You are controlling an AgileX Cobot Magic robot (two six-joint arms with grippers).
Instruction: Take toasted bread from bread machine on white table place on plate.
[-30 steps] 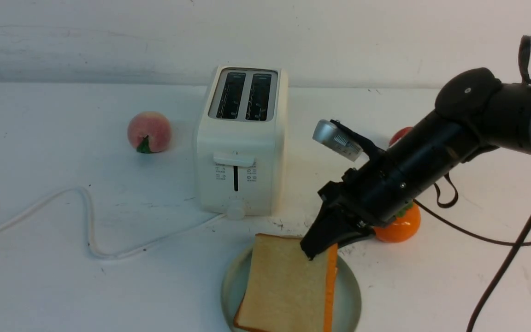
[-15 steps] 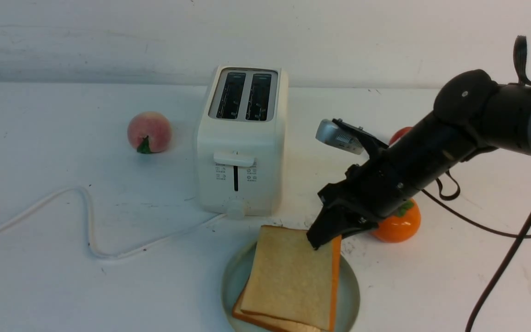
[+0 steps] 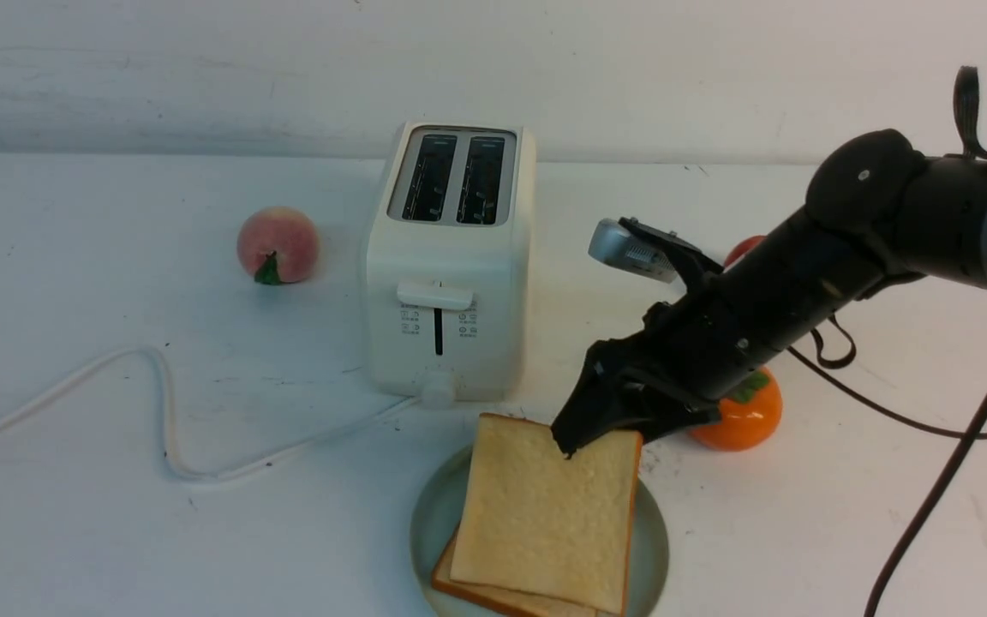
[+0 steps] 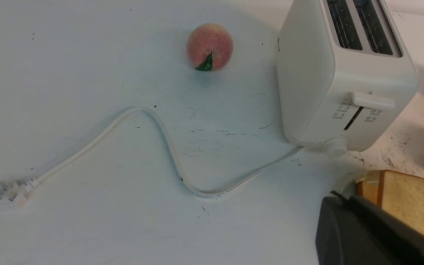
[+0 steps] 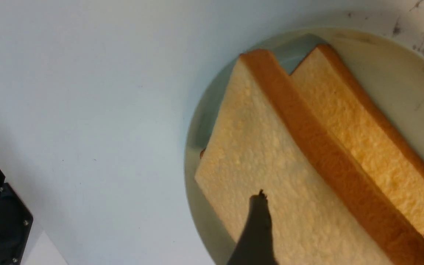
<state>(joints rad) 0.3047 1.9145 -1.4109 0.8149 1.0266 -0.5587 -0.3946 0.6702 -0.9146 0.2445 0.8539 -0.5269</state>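
Now | right hand point(image 3: 607, 435) spread at toasted bread point(image 3: 545, 523) edge | on plate point(image 3: 423, 524)

I am registering the toasted bread point(image 3: 545, 514) as pale golden faces with orange-brown crust edges, and the plate point(image 3: 429, 527) as pale teal-green with a yellowish rim. The bread machine point(image 3: 446, 283) is showing cream-white with dark slots and a white cord point(image 3: 166, 411). The white table point(image 3: 116, 514) is carrying dark specks, my right gripper point(image 3: 613, 437) is showing black, the peach point(image 3: 278, 244) pink, and the orange point(image 3: 746, 420) bright orange.
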